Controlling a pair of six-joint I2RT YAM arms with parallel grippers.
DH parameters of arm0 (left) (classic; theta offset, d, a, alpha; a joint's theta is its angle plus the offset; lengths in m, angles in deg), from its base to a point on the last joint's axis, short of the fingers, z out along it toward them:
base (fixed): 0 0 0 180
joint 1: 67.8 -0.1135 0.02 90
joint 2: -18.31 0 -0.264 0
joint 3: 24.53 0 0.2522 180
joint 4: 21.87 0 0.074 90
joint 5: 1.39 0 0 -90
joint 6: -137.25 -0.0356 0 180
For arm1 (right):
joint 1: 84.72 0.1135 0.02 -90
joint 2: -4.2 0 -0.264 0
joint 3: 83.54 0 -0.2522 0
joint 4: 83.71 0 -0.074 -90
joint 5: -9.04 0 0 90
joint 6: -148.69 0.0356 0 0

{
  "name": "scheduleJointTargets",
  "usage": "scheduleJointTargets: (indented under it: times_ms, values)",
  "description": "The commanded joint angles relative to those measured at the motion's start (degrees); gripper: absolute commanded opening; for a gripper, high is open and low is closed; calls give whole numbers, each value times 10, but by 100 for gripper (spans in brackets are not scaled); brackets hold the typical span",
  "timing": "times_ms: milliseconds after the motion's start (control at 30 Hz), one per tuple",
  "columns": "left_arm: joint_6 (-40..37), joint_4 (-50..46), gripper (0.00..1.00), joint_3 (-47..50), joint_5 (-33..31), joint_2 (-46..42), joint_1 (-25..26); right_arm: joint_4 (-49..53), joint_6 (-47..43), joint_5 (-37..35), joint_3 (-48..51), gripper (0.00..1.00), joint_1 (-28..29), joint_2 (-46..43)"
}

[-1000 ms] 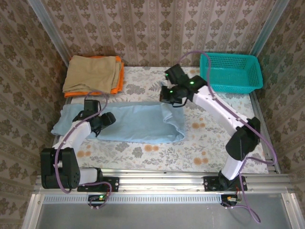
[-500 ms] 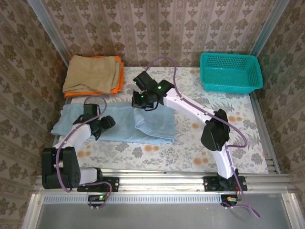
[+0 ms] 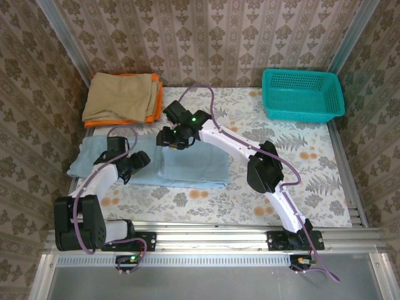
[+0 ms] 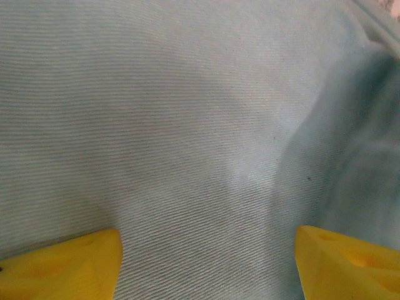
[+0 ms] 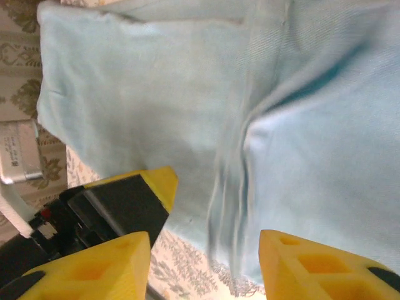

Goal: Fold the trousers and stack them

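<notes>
We see the trousers point(image 3: 194, 167) lying across the near-left half of the tabletop point(image 3: 281, 162), running left to right. Their right part is doubled back over the middle, so a thicker layer sits on the right. The left end effector point(image 3: 134, 164) rests low over the left part of the cloth. In the left wrist view its yellow fingers are spread wide point(image 4: 206, 265), with flat pale-blue cloth point(image 4: 187, 125) between them. The right end effector point(image 3: 169, 139) hangs at the far edge of the fold. Its fingers are also spread apart point(image 5: 203, 262), pinching nothing, with the layered cloth point(image 5: 156, 94) below. A tan cloth point(image 3: 122, 94) sits on an orange cloth point(image 3: 157, 103) at the far left, and a teal basket point(image 3: 303, 103) stands at the far right.
</notes>
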Motion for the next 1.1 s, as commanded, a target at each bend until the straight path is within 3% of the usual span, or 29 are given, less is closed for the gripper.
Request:
scheduleJointTargets:
  times_ms: [0,267,600,733,967,1067]
  values:
    - [9,-30,75,-19,-9,-43,-12,5,-13,37,-16,52,-7,-24]
    - [9,-46,74,-39,11,-54,1,-19,-65,12,167,53,-78,-158]
    - [-23,-91,72,-81,-75,-1,145,-58,-169,40,455,62,-225,-288]
    - [-24,-85,71,-80,-82,22,154,-96,-185,79,519,62,-253,-287]
    - [-18,-72,70,-79,-76,55,152,-176,-197,156,561,59,-253,-230]
    - [-17,-68,70,-76,-70,59,142,-185,-197,149,570,57,-254,-213]
